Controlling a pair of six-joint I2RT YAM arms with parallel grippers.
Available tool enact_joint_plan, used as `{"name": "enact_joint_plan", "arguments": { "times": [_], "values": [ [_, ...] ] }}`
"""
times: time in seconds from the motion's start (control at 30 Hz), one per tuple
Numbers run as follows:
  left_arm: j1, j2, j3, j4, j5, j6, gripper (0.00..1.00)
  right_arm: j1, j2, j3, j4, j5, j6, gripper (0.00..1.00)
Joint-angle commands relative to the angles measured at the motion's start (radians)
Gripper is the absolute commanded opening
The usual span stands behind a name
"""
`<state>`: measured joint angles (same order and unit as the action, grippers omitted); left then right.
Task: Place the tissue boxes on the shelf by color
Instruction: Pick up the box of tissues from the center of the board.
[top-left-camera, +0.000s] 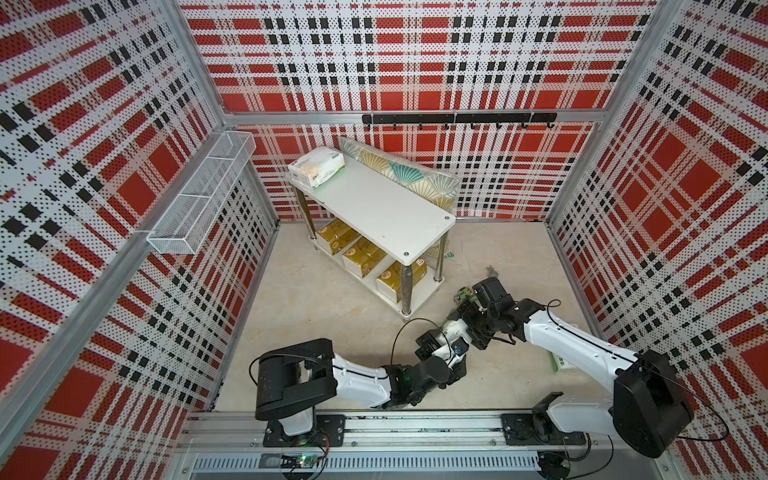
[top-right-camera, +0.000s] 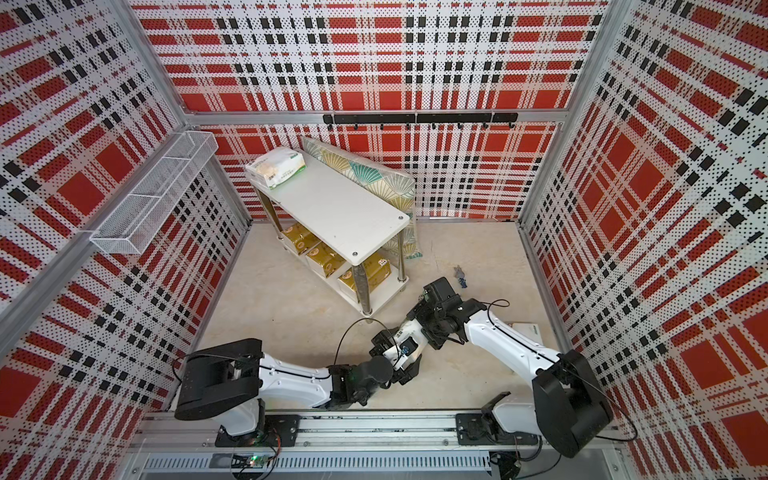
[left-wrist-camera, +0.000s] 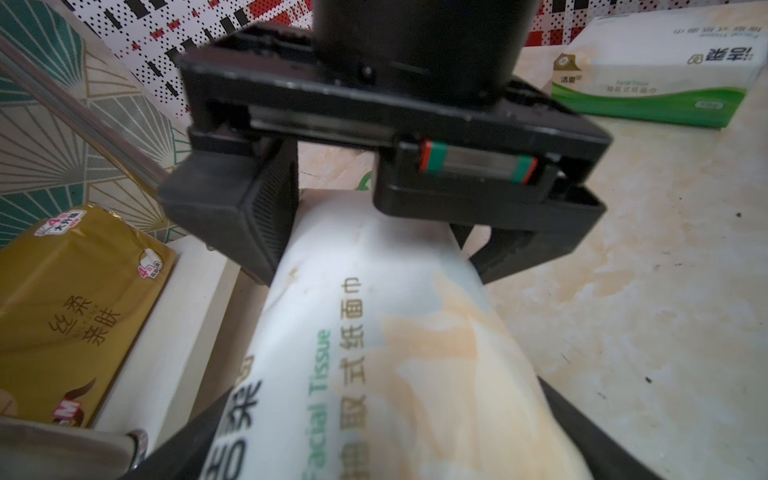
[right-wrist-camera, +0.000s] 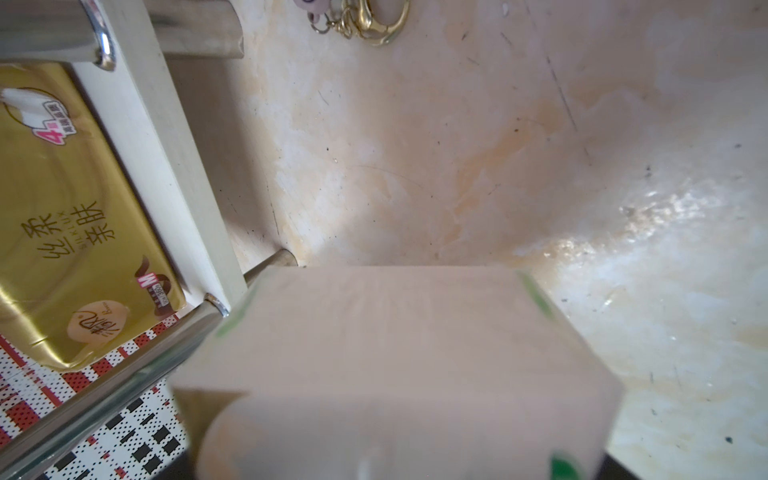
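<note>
The shelf has gold packs below. The left gripper flanks the white pack, up off the floor near the shelf's corner; gripping or not, I can't tell. The right gripper pinches its far end. If either lets go at the wrong moment, I'd expect it to drop.

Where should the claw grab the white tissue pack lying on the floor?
Probably across its middle, pinching the two long sides, coming down from above. The white pack lies flat on the floor, long and soft-looking, with its top uncovered.
</note>
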<state>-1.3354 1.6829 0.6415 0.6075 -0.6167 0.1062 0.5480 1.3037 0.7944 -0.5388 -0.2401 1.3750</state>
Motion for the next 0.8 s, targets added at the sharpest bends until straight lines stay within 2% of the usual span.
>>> {"name": "enact_joint_plan", "arguments": {
  "times": [0.0,0.13,0.33,0.77],
  "values": [
    [0.013,0.007,0.021,0.021,0.033,0.005,0.91,0.012,-0.012,0.011,0.001,-0.028,-0.016,0.86],
    [0.015,-0.01,0.013,0.021,0.068,-0.002,0.85,0.012,-0.004,0.019,-0.004,-0.016,-0.028,0.91],
    [0.019,-0.034,-0.004,0.018,0.109,-0.02,0.82,0.009,0.008,0.043,-0.033,0.016,-0.051,1.0],
    [0.031,-0.08,-0.022,-0.005,0.124,-0.049,0.78,-0.094,0.0,0.071,-0.136,0.062,-0.115,1.0]
  ]
}}
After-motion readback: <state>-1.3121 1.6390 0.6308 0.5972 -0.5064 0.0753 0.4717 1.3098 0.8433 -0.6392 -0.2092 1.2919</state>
